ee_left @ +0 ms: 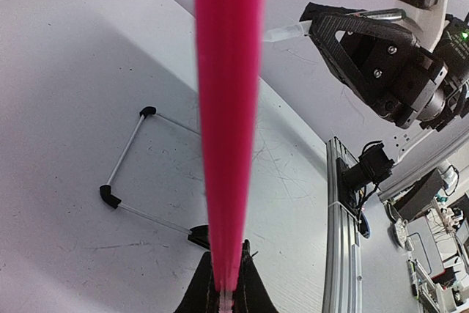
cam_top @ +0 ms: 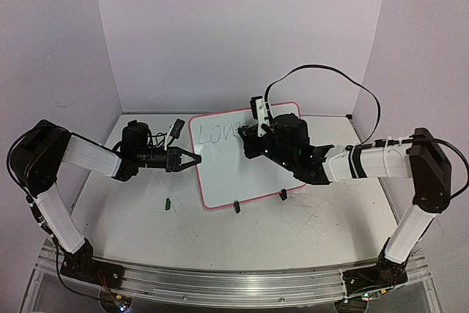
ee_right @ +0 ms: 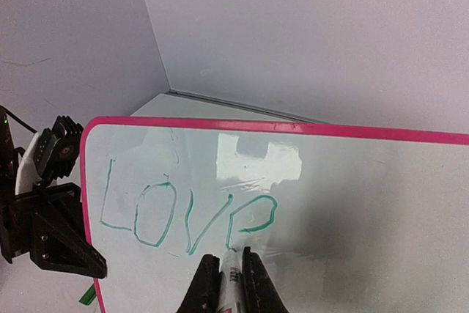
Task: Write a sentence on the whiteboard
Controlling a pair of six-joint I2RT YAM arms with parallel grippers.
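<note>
**Board Being Gripped at Its Edge as a Word Is Being Written**

At the left of the overhead view, the left gripper (cam_top: 183, 159) is being pressed shut on the left edge of the board (cam_top: 249, 174). In the left wrist view the pink frame is being pinched between the two fingers at the bottom centre of the frame. Below that gripper in the overhead view, a small green object (cam_top: 167, 203) is being seen on the table (cam_top: 308, 225), apart from the board.

The board is being stood in the middle of the frame on two black feet (cam_top: 236, 207) along its lower edge, with its white face being shown to the overhead camera. In the board's upper left part, green writing (ee_right: 187, 218) is being displayed; it is being read as "LOVE".

To the right of the word, the right gripper (cam_top: 253, 131) is being held over the board's upper middle. Its fingers are being closed on a marker (ee_right: 231, 284), whose tip is being set at the foot of the last letter.
</note>
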